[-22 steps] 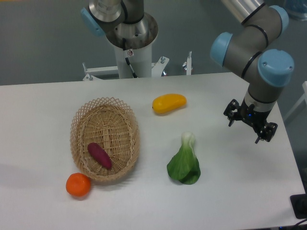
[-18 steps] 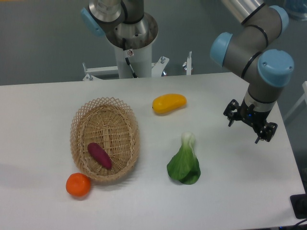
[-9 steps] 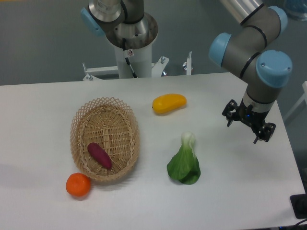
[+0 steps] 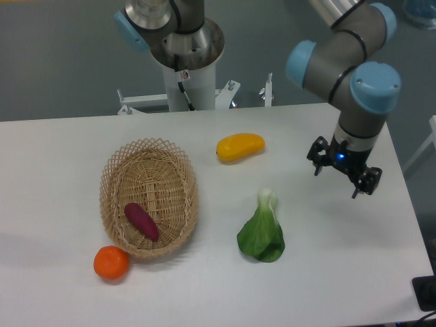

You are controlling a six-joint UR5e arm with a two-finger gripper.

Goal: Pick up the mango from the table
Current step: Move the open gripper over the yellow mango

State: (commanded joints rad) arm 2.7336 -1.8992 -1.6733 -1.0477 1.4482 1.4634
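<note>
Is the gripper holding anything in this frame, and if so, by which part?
Nothing is held. The gripper hangs open and empty above the table, off to the right of the mango, which lies untouched on the tabletop.

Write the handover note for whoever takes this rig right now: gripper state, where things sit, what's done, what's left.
Gripper: open, empty, hanging above the table near its right side, apart from everything.
Mango: lying on the table, upper middle, to the left of the gripper, untouched.
Other items: bok choy in front of the mango; wicker basket at left holding the purple sweet potato; orange on the table beside the basket's near edge.
Done: nothing grasped yet.
Left: move over the mango, descend, close on it, lift.
</note>
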